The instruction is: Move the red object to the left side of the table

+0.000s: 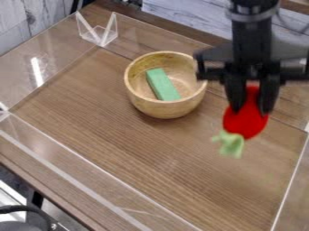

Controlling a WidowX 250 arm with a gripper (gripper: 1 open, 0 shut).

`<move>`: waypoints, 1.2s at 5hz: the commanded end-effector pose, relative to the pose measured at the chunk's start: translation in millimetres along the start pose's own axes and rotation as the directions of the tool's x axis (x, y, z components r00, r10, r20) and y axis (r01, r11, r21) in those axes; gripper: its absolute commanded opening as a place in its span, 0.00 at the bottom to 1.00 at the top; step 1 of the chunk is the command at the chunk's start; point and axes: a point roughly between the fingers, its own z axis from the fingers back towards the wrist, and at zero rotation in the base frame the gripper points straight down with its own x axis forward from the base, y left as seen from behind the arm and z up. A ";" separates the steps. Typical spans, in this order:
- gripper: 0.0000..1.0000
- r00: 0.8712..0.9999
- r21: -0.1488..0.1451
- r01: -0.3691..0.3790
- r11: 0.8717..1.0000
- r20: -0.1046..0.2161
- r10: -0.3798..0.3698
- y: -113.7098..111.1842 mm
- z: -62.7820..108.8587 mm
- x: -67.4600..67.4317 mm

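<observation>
The red object [245, 119], a small strawberry-like toy with a light green leafy stem [229, 144] dangling below it, hangs in the air above the right part of the table [108, 135]. My gripper [247, 101] points down and is shut on the red object from above, with its black fingers [229, 90] on either side. The toy is clear of the tabletop, just right of the wooden bowl.
A wooden bowl [143, 101] holding a green rectangular block [162, 85] stands at the table's middle back. Low clear acrylic walls [72, 176] edge the table. A clear folded stand [97, 29] sits at the far left corner.
</observation>
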 end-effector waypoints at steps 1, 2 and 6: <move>0.00 0.999 -0.018 0.052 0.999 -0.006 -0.052 -7.5 -4.8 -7.6; 0.00 0.997 -0.009 0.067 0.998 -0.028 -0.067 6.7 -17.3 -8.4; 0.00 1.000 -0.034 0.014 0.999 -0.008 -0.014 14.9 4.9 5.0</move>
